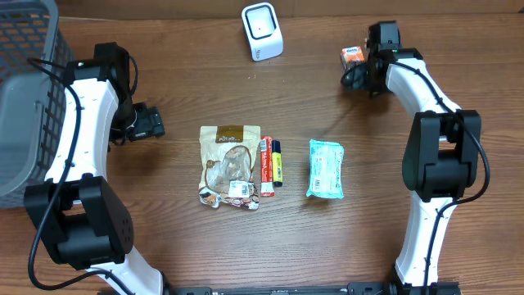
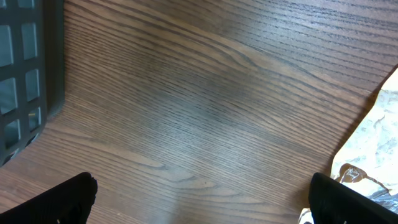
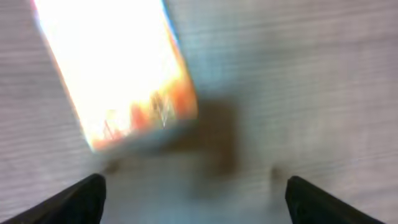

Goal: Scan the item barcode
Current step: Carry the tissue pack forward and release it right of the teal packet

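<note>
orange box [image 1: 353,56] sits on the counter [image 1: 368,164] at the overhead's upper right, beside the right hand [image 1: 359,74]. left wrist: left hand [image 2: 199,199] spread wide, nothing between. right wrist: fingers [image 3: 81,199] apart, the box (blurred, glaring) upper left, unheld.
</note>
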`<state>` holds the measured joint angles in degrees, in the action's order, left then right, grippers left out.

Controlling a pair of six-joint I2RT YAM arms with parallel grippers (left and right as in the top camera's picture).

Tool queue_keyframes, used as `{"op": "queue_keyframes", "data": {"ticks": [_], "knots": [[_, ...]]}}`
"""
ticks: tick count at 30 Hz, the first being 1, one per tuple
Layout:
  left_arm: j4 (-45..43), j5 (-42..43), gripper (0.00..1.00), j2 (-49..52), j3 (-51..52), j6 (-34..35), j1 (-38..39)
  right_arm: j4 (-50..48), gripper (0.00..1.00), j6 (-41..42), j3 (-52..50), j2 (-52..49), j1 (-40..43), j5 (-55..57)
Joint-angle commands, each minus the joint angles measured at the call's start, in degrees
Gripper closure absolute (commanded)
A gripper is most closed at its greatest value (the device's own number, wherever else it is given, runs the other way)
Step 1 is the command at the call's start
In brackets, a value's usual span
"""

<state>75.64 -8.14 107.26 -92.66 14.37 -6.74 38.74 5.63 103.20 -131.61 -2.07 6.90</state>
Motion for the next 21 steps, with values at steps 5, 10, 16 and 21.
{"op": "queue_keyframes", "data": {"ticks": [5, 10, 16, 21], "knots": [[0.13, 0.26, 0.00, 0.39, -0.72, -1.09, 0.28, -11.10, 0.01, -1.66, 0.63, 0.55, 0.07, -1.99], [0.13, 0.26, 0.00, 0.39, -0.72, -1.09, 0.28, -16.74, 0.04, -1.66, -0.15, -2.84, 0.07, -3.26], [0.13, 0.26, 0.00, 0.39, -0.72, -1.09, 0.79, -18.91, 0.08, -1.66, -0.24, -6.47, 0.07, -6.69], [0.13, 0.26, 0.00, 0.39, -0.72, -1.09, 0.76, -17.00, 0.43, -1.66, -0.24, -6.95, 0.07, -6.62]]}}
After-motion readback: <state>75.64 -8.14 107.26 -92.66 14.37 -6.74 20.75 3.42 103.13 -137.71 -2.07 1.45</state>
